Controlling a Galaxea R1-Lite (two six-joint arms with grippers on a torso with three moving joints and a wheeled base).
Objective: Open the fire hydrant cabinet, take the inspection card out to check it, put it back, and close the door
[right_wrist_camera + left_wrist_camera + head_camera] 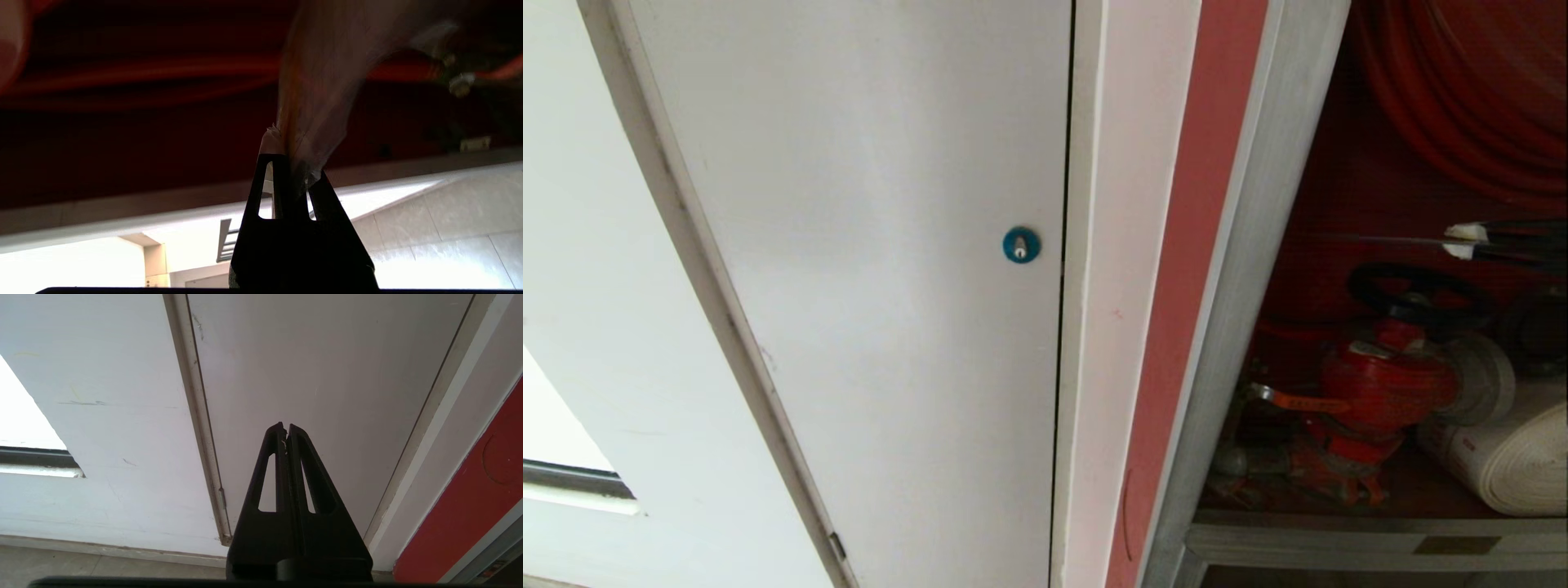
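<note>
Only the right wrist view shows the right gripper (292, 161) with its fingers clamped on the inspection card (322, 81), a blurred pale sheet in a clear sleeve rising from between the fingertips in front of the dark red inside of the fire hydrant cabinet (122, 134). The head view catches the same gripper merely as a dark sliver with a white tip (1474, 239) at the cabinet's right side, above the red valve (1388, 384), and the card cannot be made out there.

The left wrist view alone shows the left gripper (286, 428), fingers pressed together and empty, hanging low in front of the plain white door (327, 375), well left of the cabinet.

In the head view the cabinet (1241, 245) stands open: its silver frame runs slantwise down to a sill below the valve, and a red strip and a white jamb lie between the frame and the white door with its round blue lock (1021, 244). The cabinet's own door is not in view.

Inside, the red hose reel (1478, 90) fills the top and the white rolled hose (1515, 465) lies right of the valve, whose black handwheel (1417, 294) stands just below the gripper
</note>
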